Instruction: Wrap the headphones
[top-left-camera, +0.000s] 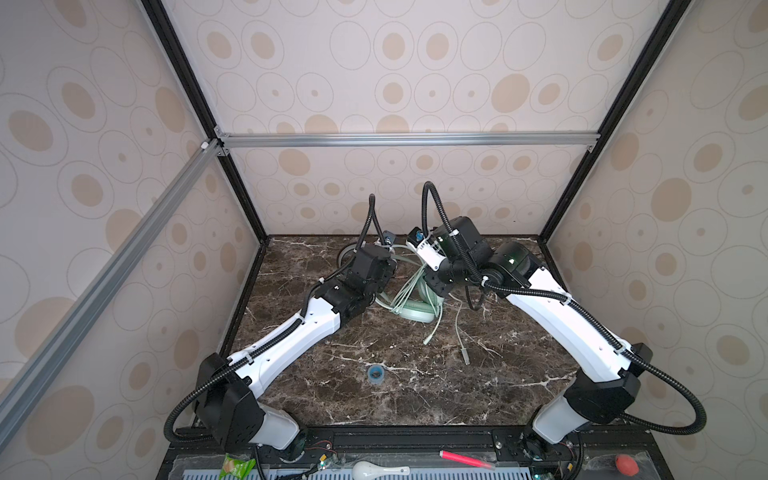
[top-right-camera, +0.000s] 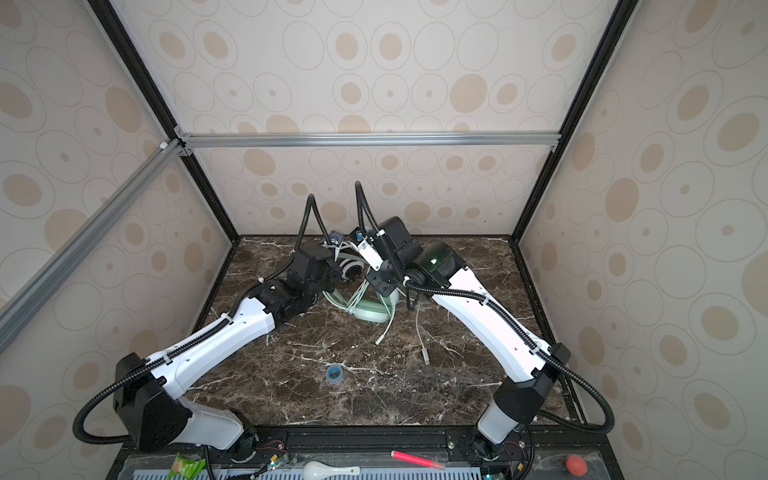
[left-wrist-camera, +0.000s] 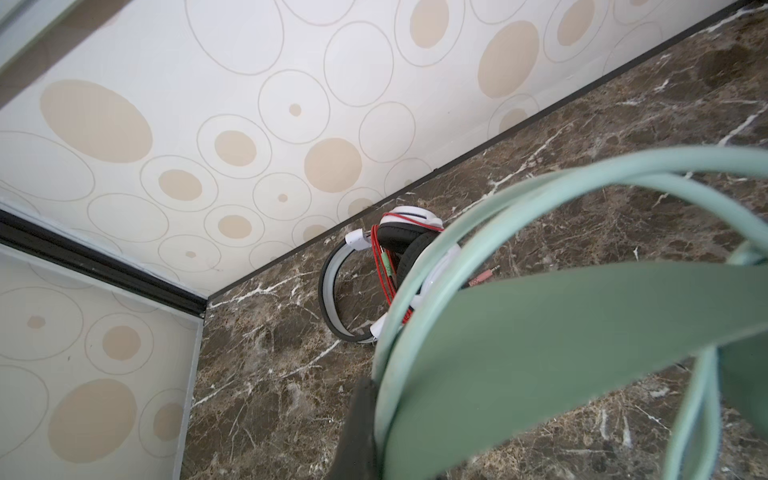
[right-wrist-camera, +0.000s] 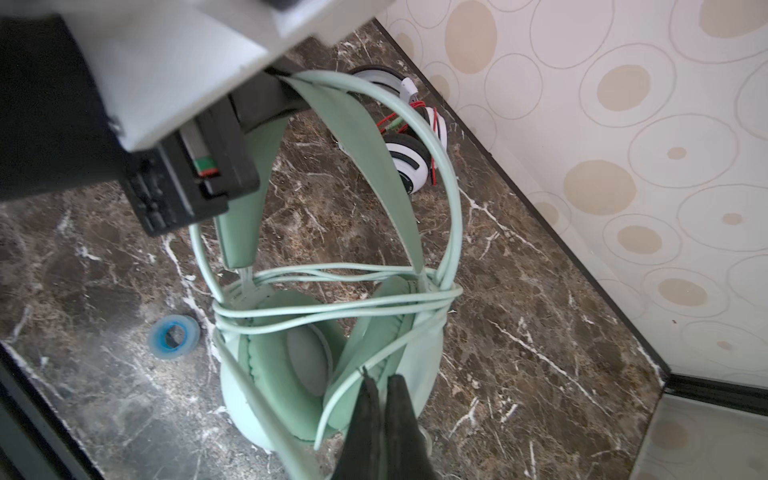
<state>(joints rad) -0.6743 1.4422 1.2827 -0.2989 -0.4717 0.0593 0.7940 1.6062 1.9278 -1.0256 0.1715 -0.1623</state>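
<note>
Headphones (right-wrist-camera: 282, 365), mint, are being held up over the surface (top-left-camera: 415, 395), back middle, headband (right-wrist-camera: 353, 137) clamped in left fingers (left-wrist-camera: 358, 432); right fingers (right-wrist-camera: 401, 419) are being pressed together on the limp cord (right-wrist-camera: 332, 307). Light, springy frame is being judged best gripped at the band; thin cord likely slipping easily.

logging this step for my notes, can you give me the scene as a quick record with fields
left jaws: shut on headband of mint headphones
right jaws: shut on mint cord
mint cord: looped round the ear cups, loose end on table
white headphones: near back wall, red cord wound round them
other: blue tape roll on table
</note>
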